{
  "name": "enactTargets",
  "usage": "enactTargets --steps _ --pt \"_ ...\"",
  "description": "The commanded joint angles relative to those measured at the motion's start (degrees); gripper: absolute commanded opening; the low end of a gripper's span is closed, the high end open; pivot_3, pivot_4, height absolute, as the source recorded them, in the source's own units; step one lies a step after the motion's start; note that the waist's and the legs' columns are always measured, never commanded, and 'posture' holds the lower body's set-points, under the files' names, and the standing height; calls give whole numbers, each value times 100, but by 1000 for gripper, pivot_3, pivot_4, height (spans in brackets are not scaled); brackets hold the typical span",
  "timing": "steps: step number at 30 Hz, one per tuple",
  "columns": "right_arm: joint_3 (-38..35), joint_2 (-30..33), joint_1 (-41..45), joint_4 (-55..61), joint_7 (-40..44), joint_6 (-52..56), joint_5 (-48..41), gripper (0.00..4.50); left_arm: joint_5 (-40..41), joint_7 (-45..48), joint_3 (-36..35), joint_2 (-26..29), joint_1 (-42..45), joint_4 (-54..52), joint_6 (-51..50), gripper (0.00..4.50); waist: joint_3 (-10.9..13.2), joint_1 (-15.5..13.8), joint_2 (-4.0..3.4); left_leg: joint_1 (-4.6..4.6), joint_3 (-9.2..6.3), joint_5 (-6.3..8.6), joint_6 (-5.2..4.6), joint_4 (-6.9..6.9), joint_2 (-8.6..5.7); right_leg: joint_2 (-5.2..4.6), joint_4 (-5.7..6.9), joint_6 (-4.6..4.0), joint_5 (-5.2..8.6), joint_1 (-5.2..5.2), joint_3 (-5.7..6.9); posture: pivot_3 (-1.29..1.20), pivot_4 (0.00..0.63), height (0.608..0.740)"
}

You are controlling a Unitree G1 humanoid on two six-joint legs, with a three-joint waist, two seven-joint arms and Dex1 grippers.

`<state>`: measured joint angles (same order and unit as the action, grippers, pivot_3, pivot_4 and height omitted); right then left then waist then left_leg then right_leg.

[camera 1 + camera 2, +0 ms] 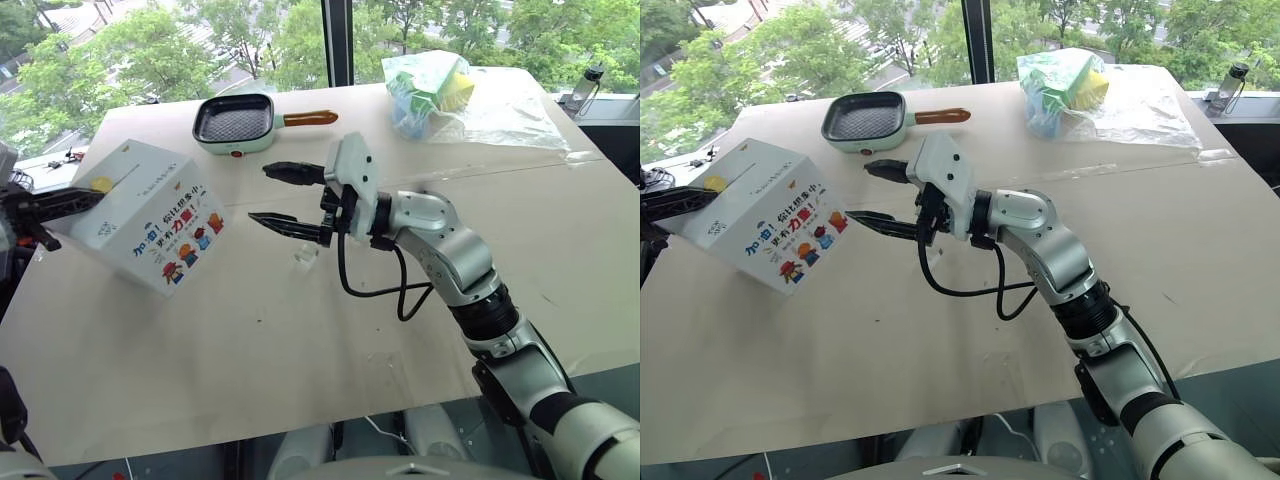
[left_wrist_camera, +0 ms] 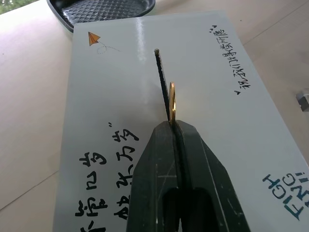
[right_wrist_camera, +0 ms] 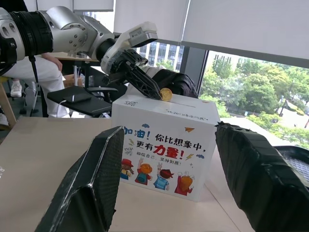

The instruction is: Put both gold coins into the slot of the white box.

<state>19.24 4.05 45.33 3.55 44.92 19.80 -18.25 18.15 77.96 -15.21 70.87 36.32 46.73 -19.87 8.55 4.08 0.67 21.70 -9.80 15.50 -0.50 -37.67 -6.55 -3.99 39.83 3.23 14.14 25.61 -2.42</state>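
The white box (image 1: 150,215) with cartoon figures stands on the table at the left. My left gripper (image 2: 175,126) is over its top face, shut on a gold coin (image 2: 172,101). The coin stands on edge, in line with the dark slot (image 2: 161,72) and right at it. That same coin (image 3: 165,94) sits just above the box's top edge; whether it has entered the slot I cannot tell. My right gripper (image 1: 258,192) hangs open above the table to the right of the box, pointing at it, with nothing between its fingers.
A mint-green pan (image 1: 235,123) with a wooden handle lies behind the box. A plastic bag (image 1: 435,90) with green and yellow items lies at the back right. A small clear holder (image 1: 307,255) sits on the table under my right gripper. A seated person (image 3: 29,72) is beyond the table.
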Motion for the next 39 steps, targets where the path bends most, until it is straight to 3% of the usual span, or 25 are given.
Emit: enactTargets --steps 1,3,10,11,18,22,26,32,33,36,39 --pt "-115 -61 49 156 -17 -99 -27 3262 -242 77 315 -29 -280 -85 -315 254 -1 0 -2 0 0 0 0 0 0 0 0 0 0 0 0 0 150 736" --pt "-115 -61 45 159 -22 -99 -30 3271 -279 34 328 -26 -304 -96 -340 816 -4 -4 -6 0 0 0 0 0 0 0 0 0 0 0 0 0 150 736" --pt "-96 -69 34 140 -38 -123 -11 3271 -304 -406 260 -92 -320 -386 -410 4156 -18 -9 -27 -4 -1 1 -1 0 0 1 4 0 0 -1 -1 0 150 736" --pt "-96 -61 25 149 -36 -124 -11 3271 -270 -438 226 -88 -341 -436 -405 4473 -19 -11 -25 -4 -1 0 -1 0 0 0 4 -1 0 -2 -1 0 150 736" --pt "-189 74 -102 288 1 -49 -94 3271 829 -453 -946 -221 -600 -1756 -925 4473 -13 -23 -11 8 -8 0 0 -1 -3 -3 -4 -1 0 0 7 0 150 736" --pt "-502 353 -334 518 181 139 -484 3271 1803 -775 -1941 -657 -1360 -3832 -1867 4473 -6 1 26 24 -10 0 0 -10 0 -2 -18 -1 -1 7 7 0 150 736" --pt "-951 940 -933 633 687 -45 -821 3271 2229 -1524 -2555 -1452 -2677 -6231 -2310 4473 -6 -9 25 30 -8 6 -10 -5 1 -4 -61 0 -1 -2 4 0 150 736" --pt "-1449 1981 -2023 328 1115 -191 -773 3271 2202 -3014 -2006 -3186 -4509 -8605 -2180 4473 -6 -50 25 27 -5 7 -11 30 9 -4 -98 0 -2 -6 -7 0 150 736" --pt "-1538 2071 -2190 183 1135 -324 -730 3508 1987 -3282 -1762 -3456 -4834 -8806 -2101 4500 -6 -63 28 25 2 7 -11 30 9 -4 -97 1 -2 -7 -10 0 150 736" --pt "-1719 2207 -2500 -113 1159 -589 -663 4474 1530 -3642 -1215 -3900 -5472 -8933 -1793 4500 -4 -99 20 13 9 7 -11 30 10 -2 -89 -3 -4 -15 -18 0 150 736" --pt "-1644 2489 -2903 -521 1268 -1212 -183 4474 808 -3767 -632 -4189 -6033 -8429 -1051 4500 -2 -225 15 -16 12 21 -35 32 15 0 -96 -10 -8 -48 -15 0 150 736"
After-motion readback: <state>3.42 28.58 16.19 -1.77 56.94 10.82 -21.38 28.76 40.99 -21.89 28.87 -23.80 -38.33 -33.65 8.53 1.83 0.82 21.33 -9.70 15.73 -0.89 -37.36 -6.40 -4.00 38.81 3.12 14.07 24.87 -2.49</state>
